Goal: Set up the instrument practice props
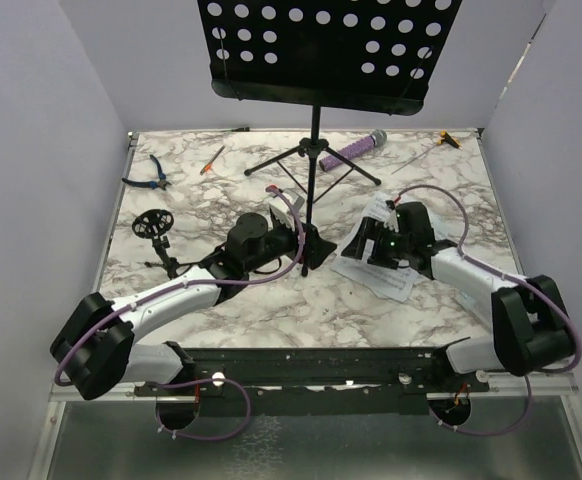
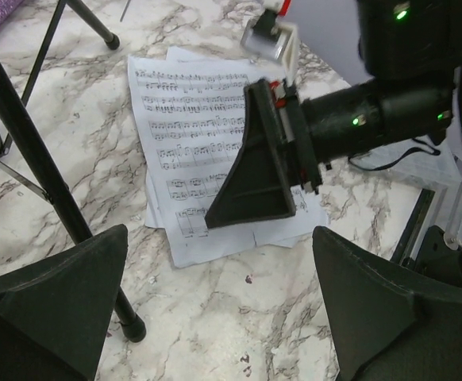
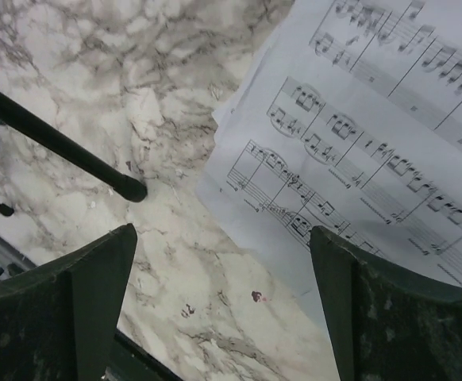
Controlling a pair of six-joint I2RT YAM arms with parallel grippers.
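One music stand (image 1: pixel 314 170), one purple microphone (image 1: pixel 354 150), one small mic stand (image 1: pixel 156 226), at least two overlapped sheet-music pages (image 2: pixel 191 159) laid on the table (image 1: pixel 271 312), left hand (image 2: pixel 215 309) and right hand (image 3: pixel 223 309) both released

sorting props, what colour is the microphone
The microphone is purple, clearest in the top external view.

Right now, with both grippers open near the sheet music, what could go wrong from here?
1. The sheet-music pages lie flat and overlapping on the table; the open right gripper at their edge may catch one page only, or crumple it.
2. The open left gripper hangs beside a leg of the music stand; a sideways move could tip the tall stand.
3. The two grippers face each other closely over the pages and could collide.
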